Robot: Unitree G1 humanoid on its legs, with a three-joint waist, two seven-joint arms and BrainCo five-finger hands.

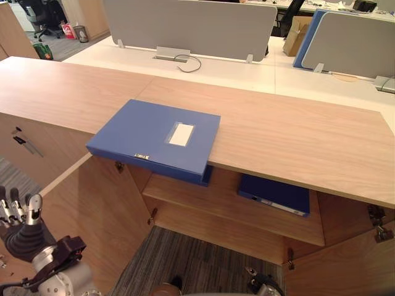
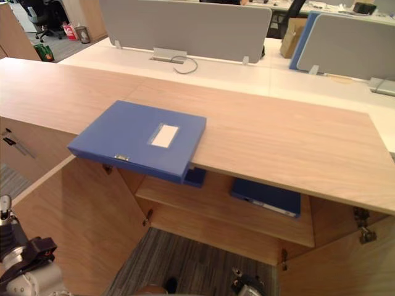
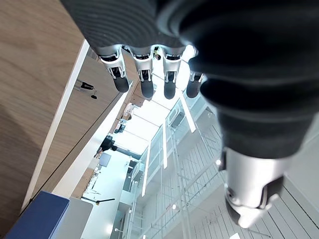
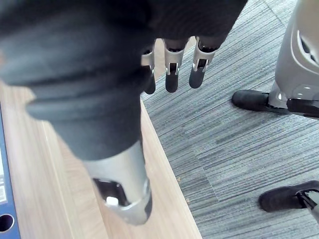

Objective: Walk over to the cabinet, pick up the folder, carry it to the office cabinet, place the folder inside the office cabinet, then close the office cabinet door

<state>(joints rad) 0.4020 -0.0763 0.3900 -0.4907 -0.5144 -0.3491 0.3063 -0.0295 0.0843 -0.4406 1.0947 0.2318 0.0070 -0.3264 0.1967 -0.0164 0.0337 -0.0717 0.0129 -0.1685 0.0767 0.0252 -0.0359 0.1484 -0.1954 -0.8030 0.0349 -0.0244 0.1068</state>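
Observation:
A blue folder with a white label lies flat on the wooden cabinet top, its front edge hanging over the open compartment. My left hand is low at the left, in front of the open left door, well below the folder. Its fingers are straight and it holds nothing; a blue folder corner shows past them. My right hand hangs over the carpet beside a wooden edge, fingers relaxed and empty.
A second blue folder lies on the inner shelf. The right door also stands open. Behind the cabinet are white desks with grey screens and a cardboard box. Grey carpet lies below.

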